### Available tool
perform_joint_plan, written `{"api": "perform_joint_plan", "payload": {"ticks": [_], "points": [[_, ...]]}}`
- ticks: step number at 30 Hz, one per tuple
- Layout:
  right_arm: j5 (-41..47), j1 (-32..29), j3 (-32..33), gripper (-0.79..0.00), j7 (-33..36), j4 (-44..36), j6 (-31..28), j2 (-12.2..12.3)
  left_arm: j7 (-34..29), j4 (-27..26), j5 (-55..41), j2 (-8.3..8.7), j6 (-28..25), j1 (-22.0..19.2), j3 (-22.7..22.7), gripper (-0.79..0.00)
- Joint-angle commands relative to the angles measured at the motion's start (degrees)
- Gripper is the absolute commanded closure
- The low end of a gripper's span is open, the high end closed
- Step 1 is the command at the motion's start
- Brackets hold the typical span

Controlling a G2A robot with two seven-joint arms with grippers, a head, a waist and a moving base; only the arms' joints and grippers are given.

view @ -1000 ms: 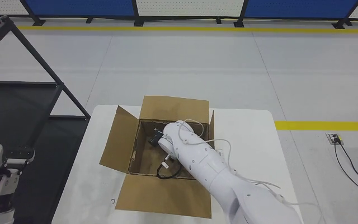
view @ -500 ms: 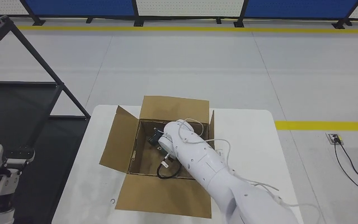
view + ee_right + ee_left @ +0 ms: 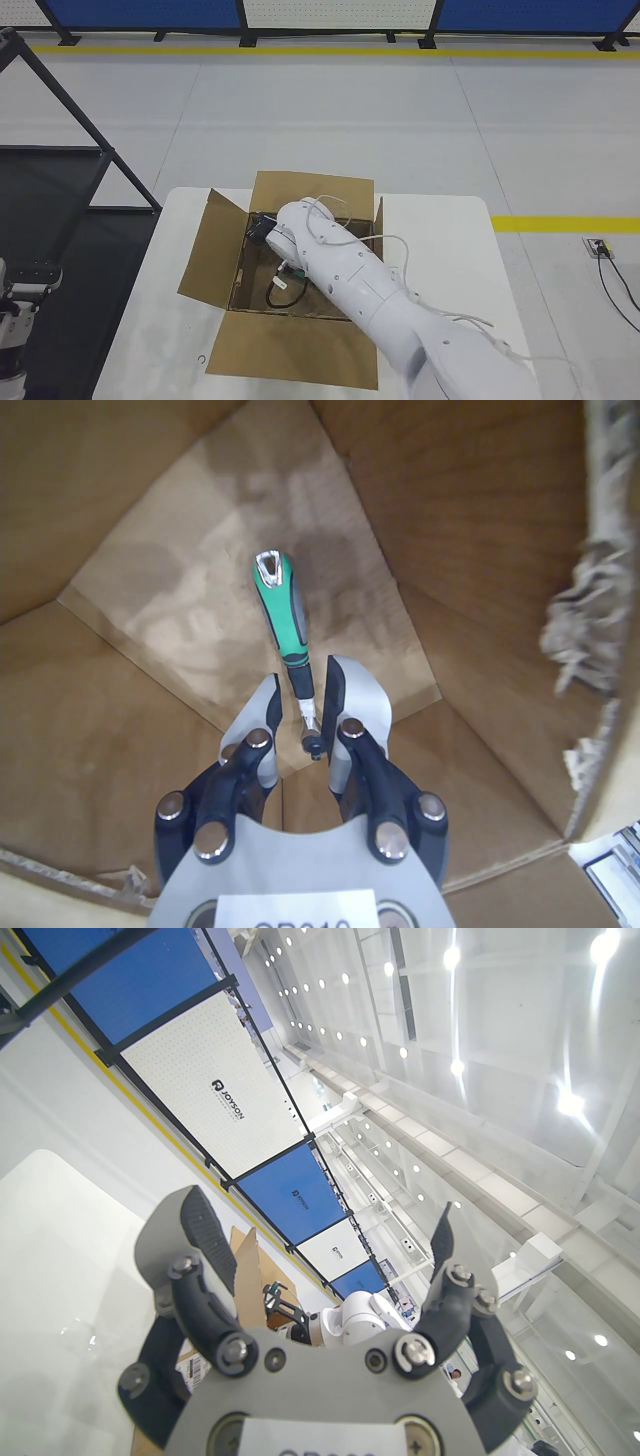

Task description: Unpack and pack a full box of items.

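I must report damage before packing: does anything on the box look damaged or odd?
Yes. In the right wrist view, the rim of one wall of the cardboard box is torn and frayed, with shredded fibres hanging loose. The green-handled wrench inside looks intact.

You've got a white desk, yellow floor tape, blue barrier panels and a floor socket

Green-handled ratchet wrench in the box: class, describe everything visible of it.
The ratchet wrench has a green and grey grip with a chrome loop at its end, a black collar, and a metal shaft ending in a ratchet head. It is inside the cardboard box, head end within the open right gripper, a gap showing on one side. Contact with the floor is unclear.
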Motion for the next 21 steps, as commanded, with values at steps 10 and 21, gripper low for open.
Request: {"api": "perform_joint_plan", "payload": {"ticks": [10, 21], "points": [[-4.6, -1.3, 8.8, -0.172, 1.9, -26.3, 12.7, 9.0, 0.0, 0.0, 0.0, 0.0, 0.0, 0.0, 0.0, -0.785], [-29.2, -34.8, 37.2, -0.259, 21.8, -92.2, 14.4, 25.6, 0.0, 0.0, 0.0, 0.0, 0.0, 0.0, 0.0, -0.785]]}}
